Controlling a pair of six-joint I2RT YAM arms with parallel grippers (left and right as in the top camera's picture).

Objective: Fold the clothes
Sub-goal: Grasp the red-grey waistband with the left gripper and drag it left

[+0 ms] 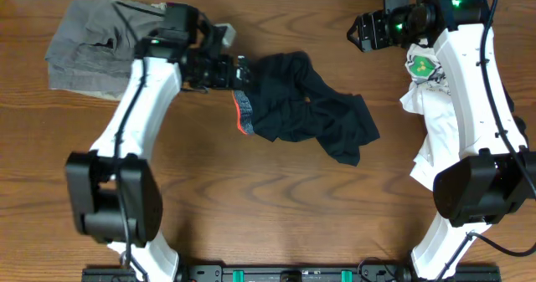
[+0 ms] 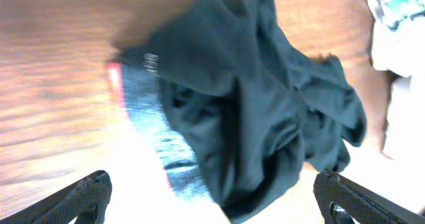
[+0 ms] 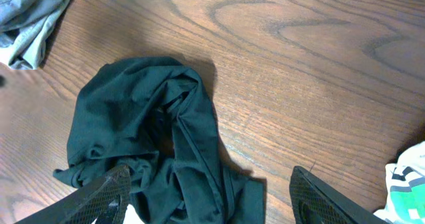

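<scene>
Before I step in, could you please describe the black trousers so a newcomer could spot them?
On the wooden table, look at the centre. The crumpled black trousers lie there; unlike the grey garment and white one, they show a grey, red-edged waistband.

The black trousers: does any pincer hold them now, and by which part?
Nothing is held. The left pincer is open above the black trousers near the grey waistband; the right pincer is open too, apart from them.
</scene>
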